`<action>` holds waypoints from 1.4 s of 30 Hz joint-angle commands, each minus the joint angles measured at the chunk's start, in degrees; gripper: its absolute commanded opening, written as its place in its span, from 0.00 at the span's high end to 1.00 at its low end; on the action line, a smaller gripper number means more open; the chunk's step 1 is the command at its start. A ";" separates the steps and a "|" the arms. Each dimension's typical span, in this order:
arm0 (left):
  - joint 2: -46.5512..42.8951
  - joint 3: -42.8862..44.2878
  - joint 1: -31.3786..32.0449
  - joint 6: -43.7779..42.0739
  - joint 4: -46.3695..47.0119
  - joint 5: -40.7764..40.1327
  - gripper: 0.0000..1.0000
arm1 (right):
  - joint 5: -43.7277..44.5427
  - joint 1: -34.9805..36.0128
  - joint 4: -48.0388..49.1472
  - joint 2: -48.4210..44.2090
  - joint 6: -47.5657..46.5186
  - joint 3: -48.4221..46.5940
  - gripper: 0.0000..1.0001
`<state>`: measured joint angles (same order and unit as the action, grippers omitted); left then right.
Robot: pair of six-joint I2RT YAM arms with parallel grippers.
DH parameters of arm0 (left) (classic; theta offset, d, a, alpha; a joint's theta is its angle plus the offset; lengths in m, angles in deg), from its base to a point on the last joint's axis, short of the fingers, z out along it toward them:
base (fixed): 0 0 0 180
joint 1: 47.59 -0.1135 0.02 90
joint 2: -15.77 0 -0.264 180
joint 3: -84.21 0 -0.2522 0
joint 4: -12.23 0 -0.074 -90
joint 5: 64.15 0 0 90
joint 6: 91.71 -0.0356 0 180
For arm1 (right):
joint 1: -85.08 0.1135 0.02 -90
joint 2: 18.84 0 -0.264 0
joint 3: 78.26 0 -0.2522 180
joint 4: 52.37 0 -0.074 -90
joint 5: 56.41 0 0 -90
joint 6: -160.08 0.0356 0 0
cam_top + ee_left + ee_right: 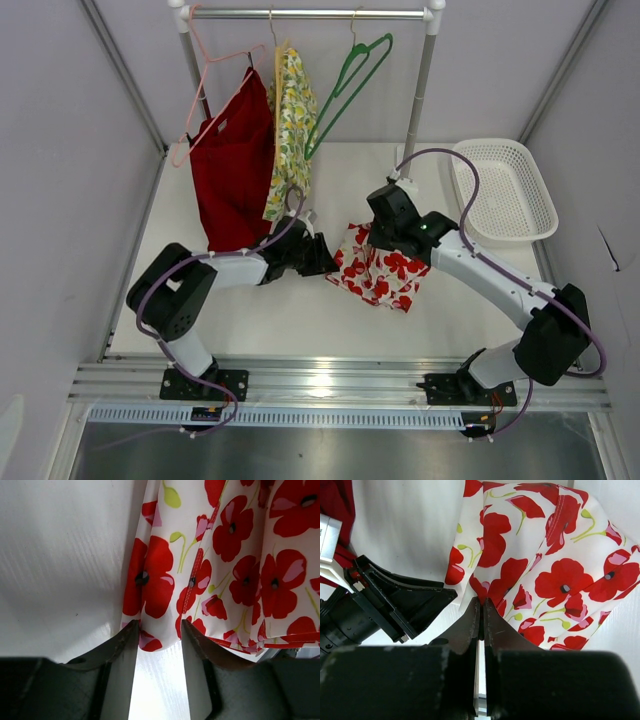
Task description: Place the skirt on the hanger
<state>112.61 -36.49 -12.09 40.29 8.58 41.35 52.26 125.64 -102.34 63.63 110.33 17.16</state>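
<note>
As seen from the wrist, got the right gripper (pixel 481 602) squeezed tight on a fold of the skirt (pixel 380 268), bunched up mid-table (pixel 300 320). Got the left gripper (pixel 160 625) right at the hem too, jaws apart, fabric edge just reaching in at the fingertips (pixel 131 630). Also got the green hanger (pixel 350 85) hooked on the rail (pixel 310 14) at the back, beside the lemon-print garment (pixel 290 130), well apart from the skirt.

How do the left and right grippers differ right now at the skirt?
The left gripper has its jaws apart, with the hem of the skirt just between them; the right gripper is pinched shut on the skirt's edge. The left meets the skirt's left side, the right its far edge. Both are at the skirt.
</note>
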 commanded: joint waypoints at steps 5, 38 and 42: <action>0.72 1.13 1.05 -1.22 1.23 1.28 0.63 | -0.57 -1.27 0.52 -3.11 -1.14 0.60 1.00; -50.52 11.93 -3.42 -3.50 -36.19 -17.61 1.00 | -13.93 -23.68 -7.03 -16.91 -6.58 -14.68 1.00; -48.86 20.36 -6.49 -5.60 -38.75 -19.20 1.00 | -14.80 -25.70 -8.00 -15.42 -7.46 -20.57 1.00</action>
<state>63.02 -22.70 -16.26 37.47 -26.76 25.55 38.93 101.12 -110.25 48.73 104.93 2.23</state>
